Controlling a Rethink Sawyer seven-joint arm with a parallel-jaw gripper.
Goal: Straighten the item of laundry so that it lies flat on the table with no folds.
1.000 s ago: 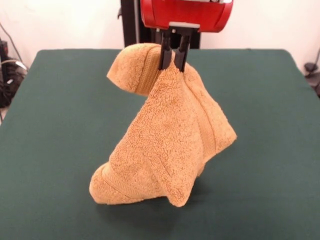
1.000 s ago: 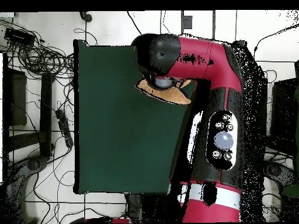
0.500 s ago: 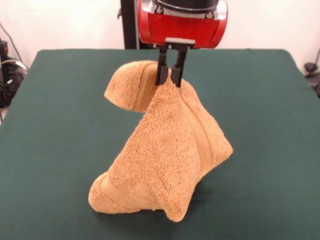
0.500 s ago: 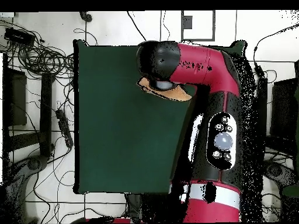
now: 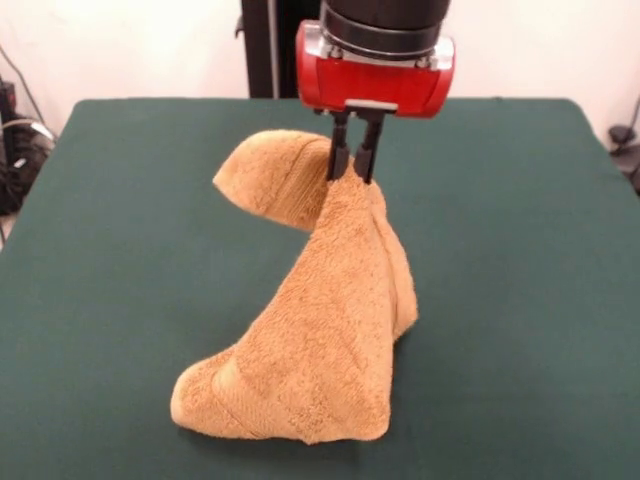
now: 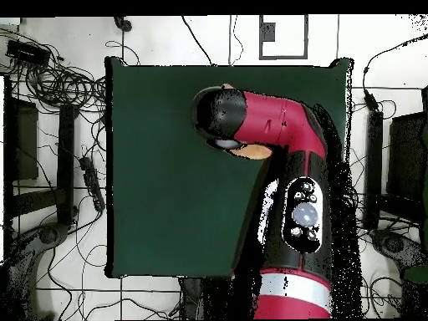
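The orange-tan terry towel (image 5: 325, 310) hangs from my gripper (image 5: 352, 165) in a tall bunched cone. Its lower end rests on the dark green table (image 5: 120, 280) near the front edge. A folded flap sticks out to the left, just below the gripper. The gripper is shut on the towel's top. In the overhead view the red arm (image 6: 276, 134) covers nearly all of the towel; only a small orange patch (image 6: 253, 151) shows beside it. The white tag is not visible.
The black pedestal column (image 5: 268, 48) stands behind the table's far edge. Cables and gear (image 6: 58, 84) lie on the floor beside the table.
The gripper has moved down and toward the robot with the towel. The towel's bottom has settled onto the table and the hanging shape has narrowed.
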